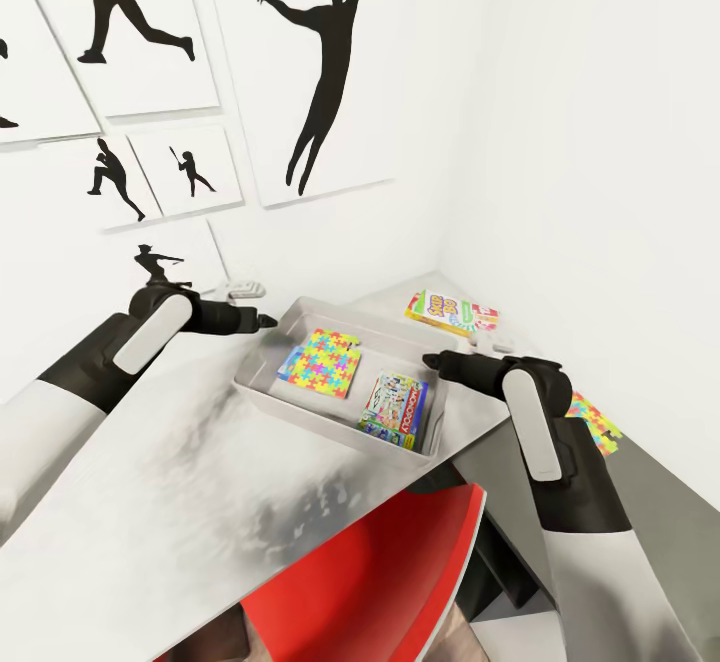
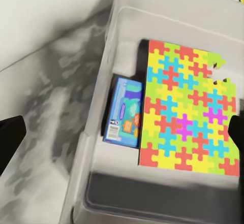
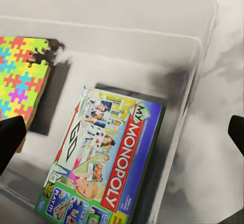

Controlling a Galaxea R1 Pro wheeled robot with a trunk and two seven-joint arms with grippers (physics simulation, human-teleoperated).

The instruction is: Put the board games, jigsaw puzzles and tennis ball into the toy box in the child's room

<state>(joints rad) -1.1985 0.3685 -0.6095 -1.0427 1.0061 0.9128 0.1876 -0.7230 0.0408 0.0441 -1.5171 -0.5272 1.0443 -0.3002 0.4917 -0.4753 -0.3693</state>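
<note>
On the table [image 1: 150, 502] I see the toy box [image 1: 290, 327] holding a jigsaw puzzle [image 1: 322, 362] and the Monopoly board game [image 1: 396, 410]. My left gripper [image 1: 262, 321] and right gripper [image 1: 432, 360] hover at opposite rims, both spread wide and empty. Another board game [image 1: 452, 311] and a second puzzle [image 1: 595, 424] lie outside the box.

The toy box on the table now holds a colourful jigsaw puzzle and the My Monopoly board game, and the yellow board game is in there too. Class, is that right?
Not quite. The yellow board game lies on the table beyond the toy box, as the head view shows. The jigsaw puzzle and My Monopoly are inside.
</note>
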